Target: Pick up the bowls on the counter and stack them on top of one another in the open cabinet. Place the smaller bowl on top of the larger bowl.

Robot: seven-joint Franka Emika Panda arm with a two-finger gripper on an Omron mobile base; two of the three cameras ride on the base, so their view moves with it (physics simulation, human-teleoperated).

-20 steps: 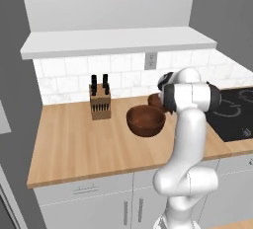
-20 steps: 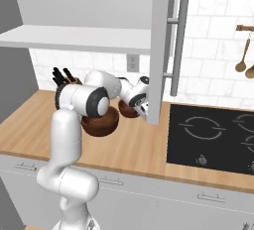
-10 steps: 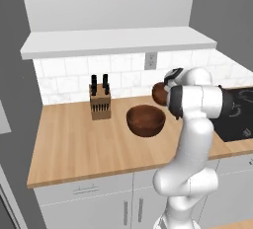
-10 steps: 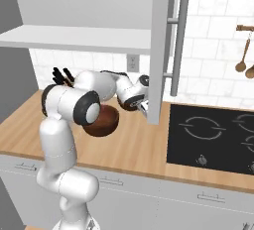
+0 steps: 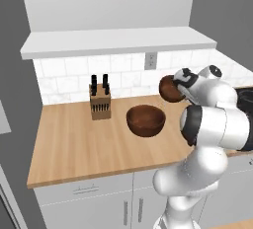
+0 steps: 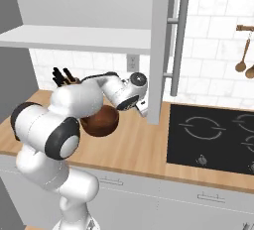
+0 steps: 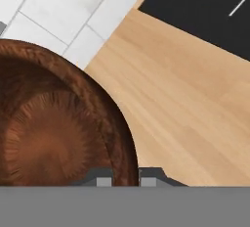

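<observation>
The smaller bowl hangs tilted in the air above the counter, close to the tiled wall. My gripper is shut on the smaller bowl's rim. In the hand view the dark wooden bowl lies left of centre, and my gripper has one fingertip on each side of its rim. The larger bowl stands upright on the counter, lower left of the held one, and part of the larger bowl shows behind my arm. The open cabinet's white shelf ledge runs above both.
A knife block stands by the wall, left of the larger bowl. A black cooktop lies to the right. A white cabinet door with a long handle hangs open just right of my hand. Wooden utensils hang on the far wall.
The smaller bowl has risen off the counter with my shut gripper and shifted a little to the right. The larger bowl has stayed where it was.
</observation>
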